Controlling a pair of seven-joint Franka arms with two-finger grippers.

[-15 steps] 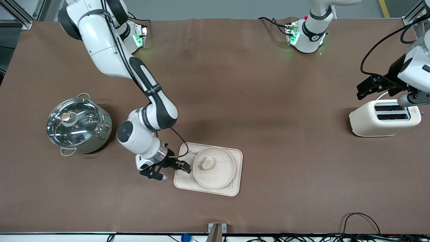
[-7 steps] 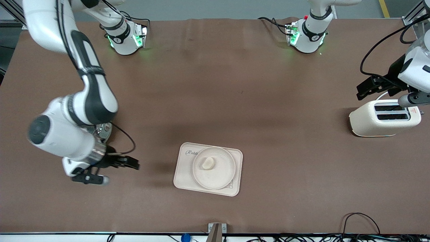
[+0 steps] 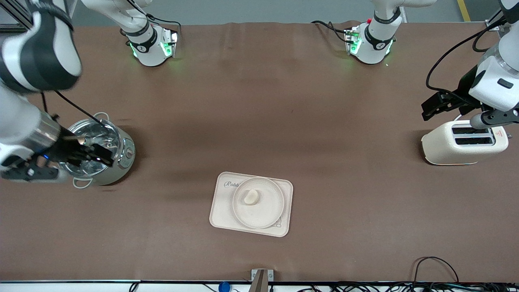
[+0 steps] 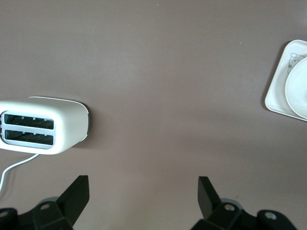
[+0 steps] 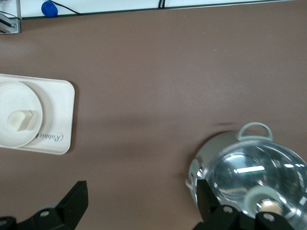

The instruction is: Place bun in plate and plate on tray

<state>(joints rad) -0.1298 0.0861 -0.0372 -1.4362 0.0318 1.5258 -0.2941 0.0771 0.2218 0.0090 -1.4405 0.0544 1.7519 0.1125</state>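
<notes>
The bun (image 3: 251,196) lies in the round cream plate (image 3: 264,211), and the plate sits on the rectangular "Rabbit" tray (image 3: 220,213) near the front camera. The right wrist view shows the bun (image 5: 21,120), the plate (image 5: 10,96) and the tray (image 5: 58,112) well apart from my gripper. My right gripper (image 3: 104,155) is open and empty, up over the steel pot (image 3: 97,150); in its own view (image 5: 141,201) the jaws stand wide. My left gripper (image 3: 425,110) is open and empty (image 4: 144,191), held up by the toaster (image 3: 464,142).
The lidded steel pot (image 5: 254,175) stands at the right arm's end of the table. The cream toaster (image 4: 44,126) stands at the left arm's end. The tray's corner (image 4: 277,91) and the plate's edge (image 4: 300,85) show in the left wrist view. Brown cloth covers the table.
My right gripper has drawn away from the tray's edge toward the right arm's end and risen over the pot. The bun, plate and tray have not moved. The left arm shifted slightly.
</notes>
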